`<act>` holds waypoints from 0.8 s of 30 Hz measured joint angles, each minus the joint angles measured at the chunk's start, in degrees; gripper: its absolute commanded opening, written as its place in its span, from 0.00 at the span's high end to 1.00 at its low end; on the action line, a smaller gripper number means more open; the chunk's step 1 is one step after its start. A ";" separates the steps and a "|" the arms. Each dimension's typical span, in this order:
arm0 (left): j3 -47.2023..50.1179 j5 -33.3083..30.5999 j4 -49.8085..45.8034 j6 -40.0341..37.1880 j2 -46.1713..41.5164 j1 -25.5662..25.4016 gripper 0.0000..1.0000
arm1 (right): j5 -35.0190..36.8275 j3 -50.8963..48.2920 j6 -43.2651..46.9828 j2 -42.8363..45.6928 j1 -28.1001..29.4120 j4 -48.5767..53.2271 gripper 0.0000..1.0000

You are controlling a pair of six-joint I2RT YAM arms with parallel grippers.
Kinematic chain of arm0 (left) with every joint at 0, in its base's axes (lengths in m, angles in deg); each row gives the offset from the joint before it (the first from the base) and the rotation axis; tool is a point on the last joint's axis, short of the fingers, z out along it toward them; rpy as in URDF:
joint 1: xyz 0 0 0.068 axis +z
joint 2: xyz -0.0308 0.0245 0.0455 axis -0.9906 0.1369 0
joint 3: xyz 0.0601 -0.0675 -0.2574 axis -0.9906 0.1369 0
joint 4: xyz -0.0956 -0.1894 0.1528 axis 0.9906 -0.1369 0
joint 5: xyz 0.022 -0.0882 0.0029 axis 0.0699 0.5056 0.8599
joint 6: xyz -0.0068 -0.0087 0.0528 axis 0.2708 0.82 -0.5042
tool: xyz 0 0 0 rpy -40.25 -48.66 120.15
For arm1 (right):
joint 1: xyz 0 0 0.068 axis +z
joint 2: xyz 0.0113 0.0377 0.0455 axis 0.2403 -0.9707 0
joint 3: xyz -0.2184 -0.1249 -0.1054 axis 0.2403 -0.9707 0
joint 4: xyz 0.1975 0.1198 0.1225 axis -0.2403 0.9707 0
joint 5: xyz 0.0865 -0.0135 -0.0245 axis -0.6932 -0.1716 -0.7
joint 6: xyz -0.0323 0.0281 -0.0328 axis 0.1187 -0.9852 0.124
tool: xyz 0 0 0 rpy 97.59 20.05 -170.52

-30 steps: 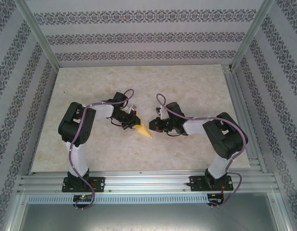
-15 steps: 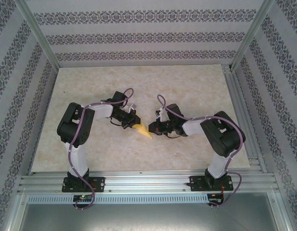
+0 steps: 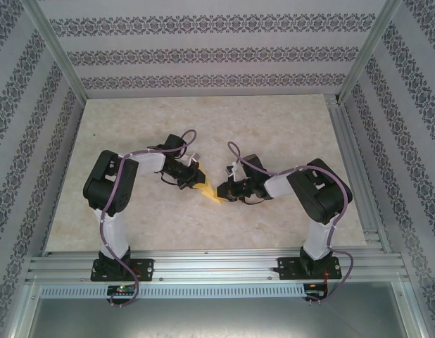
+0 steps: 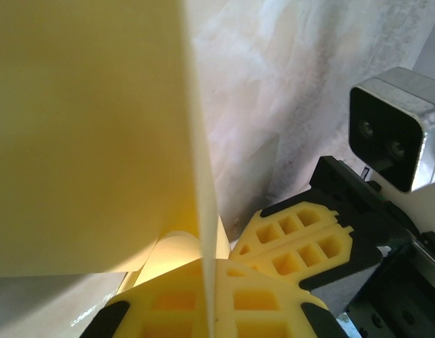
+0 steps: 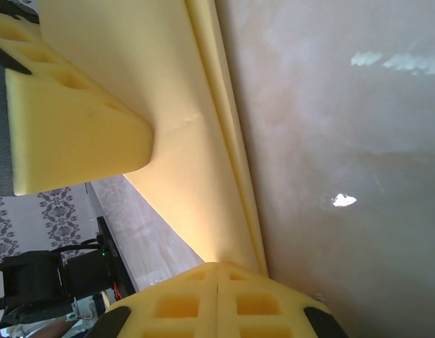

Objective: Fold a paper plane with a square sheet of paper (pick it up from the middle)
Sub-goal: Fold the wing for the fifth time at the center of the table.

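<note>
two grippers: the left gripper [image 3: 198, 182] and the right gripper [image 3: 221, 190] meet nose to nose near the middle of the table [image 3: 288, 127], a little toward its near edge.
paper [image 3: 212, 193]: pale yellow, already folded into a narrow piece of several layers and caught between both grippers near the middle of the table. whether it rests on the table or hangs just above it, i cannot tell.
left grip: fingers pressed together on the paper. in the left wrist view its edge runs straight down between the pads.
right grip: fingers pinched on the layered edge, just beside one pad of the left gripper.
step in hand: probably a crease being pressed or lined up, partway through the folding. a finished dart shape is not plain to see.
risk of tearing: the two pinches sit very close together. if the arms pull apart or twist against each other, the thin paper between them could rip or wrinkle.
risk of slipping: if one grip loosens before the other, the layers could slide and leave the crease crooked.
risk of bumping: the fingertips nearly touch, so a small move inward could knock them together and jolt the paper.
risk of springing open: let go too early, a soft fold could relax onto the table.
</note>
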 measured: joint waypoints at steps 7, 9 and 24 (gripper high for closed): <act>1.11 -1.29 -0.52 -1.18 -0.96 0.04 1.00 | -0.42 0.48 0.07 -0.11 -0.02 1.14 0.94; 1.40 -1.70 -0.87 -1.44 -1.14 0.04 1.00 | -0.44 0.48 0.04 -0.09 -0.02 1.31 0.94; 2.67 -2.84 -1.75 -1.64 -1.60 0.04 1.00 | -0.33 2.45 3.26 0.72 1.77 8.33 0.97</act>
